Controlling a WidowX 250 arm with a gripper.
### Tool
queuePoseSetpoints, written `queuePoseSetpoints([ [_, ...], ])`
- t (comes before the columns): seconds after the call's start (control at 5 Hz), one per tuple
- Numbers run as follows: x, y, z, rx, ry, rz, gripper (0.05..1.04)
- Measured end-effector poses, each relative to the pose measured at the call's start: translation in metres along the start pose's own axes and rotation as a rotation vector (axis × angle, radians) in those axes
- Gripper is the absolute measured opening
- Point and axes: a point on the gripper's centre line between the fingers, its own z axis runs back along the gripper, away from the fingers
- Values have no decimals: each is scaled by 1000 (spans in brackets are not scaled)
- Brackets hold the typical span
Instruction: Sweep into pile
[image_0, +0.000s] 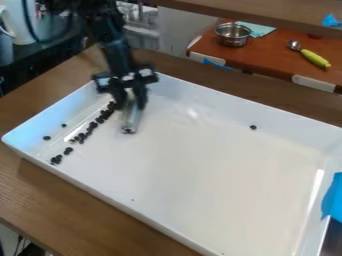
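The robot arm (119, 47) is black, with a bulky, jumbled upper part narrowing to a long, straight section that has a faint bluish sheen. A thin dark cable (32, 31) loops beside it. The black gripper (131, 106) has a wide crossbar with blocky ends and small pale patches, blurred in detail.

Place: a robotics lab, by the look of it, with kitchen items around
Lab sign: black robot arm (115, 46) over a white tray (200, 165) on a wooden worktop (47, 192)
Tape: blue piece (334, 197) at the tray's right end
Kitchen side: metal bowl (233, 36), green-handled spoon (314, 58) and pale green cloth (260, 30) on a red-brown table (270, 57) behind
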Motion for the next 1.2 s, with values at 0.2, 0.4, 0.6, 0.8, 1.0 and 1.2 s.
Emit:
queuePoseSetpoints([
  [0.2,1,20,4,42,0,17,380],
  [0.4,0,22,5,46,-7,3,380],
  [0.6,-16,6,14,-35,-32,-35,380],
  [0.8,-32,-38,25,-114,-66,-71,380],
  [1.0,-55,-94,29,-163,-57,-159,380],
  [1.2,-79,-125,23,-150,-31,-186,380],
])
